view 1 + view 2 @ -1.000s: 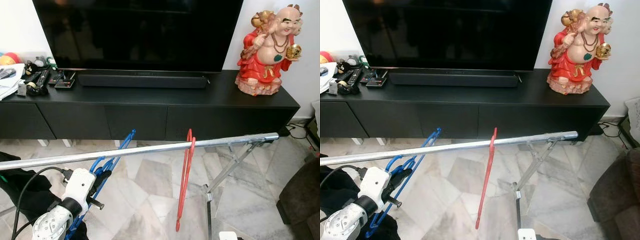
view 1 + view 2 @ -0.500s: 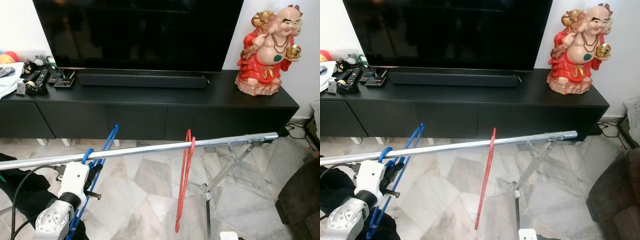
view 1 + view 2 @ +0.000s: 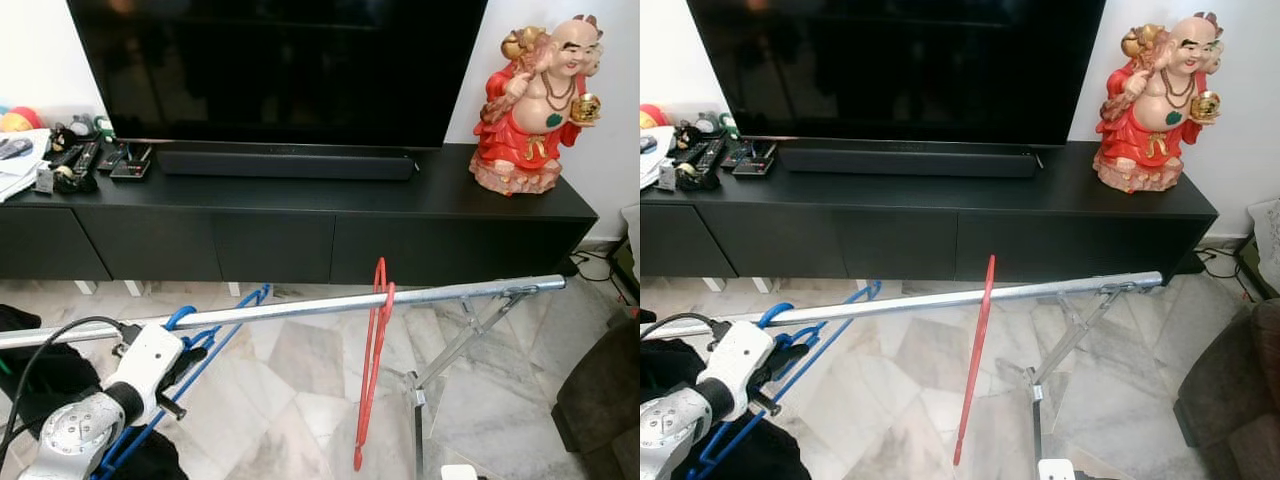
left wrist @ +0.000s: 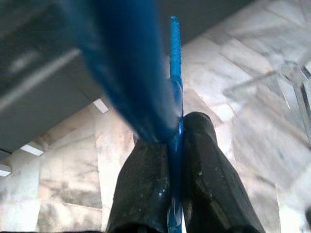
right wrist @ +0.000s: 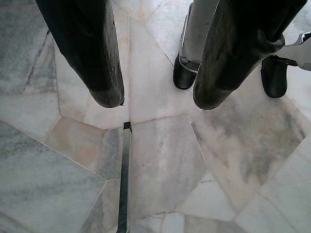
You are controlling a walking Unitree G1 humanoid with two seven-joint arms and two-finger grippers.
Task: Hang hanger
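**Jaws pinching a blue hanger at the rail**

The jaws of the left gripper (image 4: 176,160) are pressing together on the thin edge of the blue hanger (image 3: 205,345), which is running out between the two black fingers (image 4: 146,184). Low on the robot's left, that gripper is sitting just under the silver rail (image 3: 300,308), and the hanger's hook is curling over the rail there while its body is slanting down toward the marble floor (image 3: 290,390). Farther along the rail, well apart, a red hanger (image 3: 372,360) is hanging straight down. The right gripper (image 5: 158,99) is hanging idle over the floor, its jaws spread wide with nothing between them. Behind the rail a black TV cabinet (image 3: 300,225) is carrying a television (image 3: 280,65), a soundbar (image 3: 285,163) and a red statue (image 3: 535,100).
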